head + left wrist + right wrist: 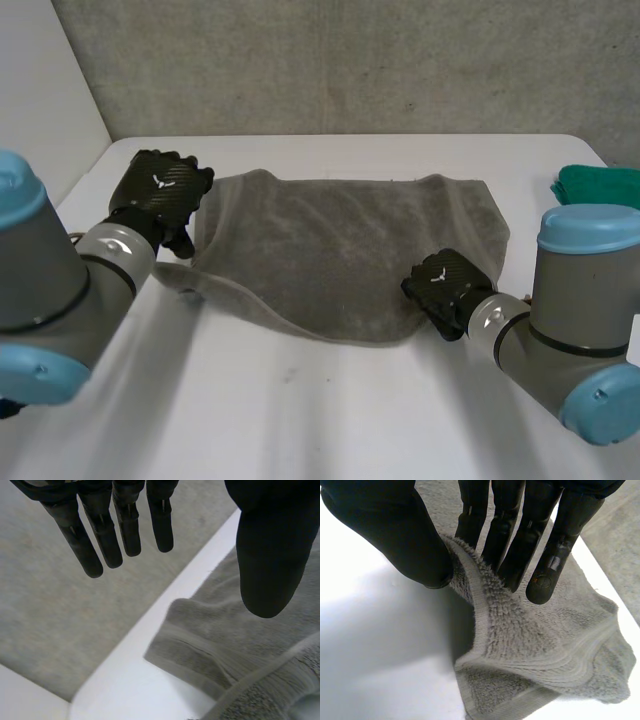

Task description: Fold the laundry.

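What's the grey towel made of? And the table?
The towel looks like terry cotton, fuzzy and matte; looped pile and a flat woven hem show beside the right hand. The table is smooth, white, faintly shiny, maybe laminate or plastic; hard to tell.

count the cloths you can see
2: a grey towel spread across the table, and a green cloth at its right edge, partly cut off; more may be hidden.
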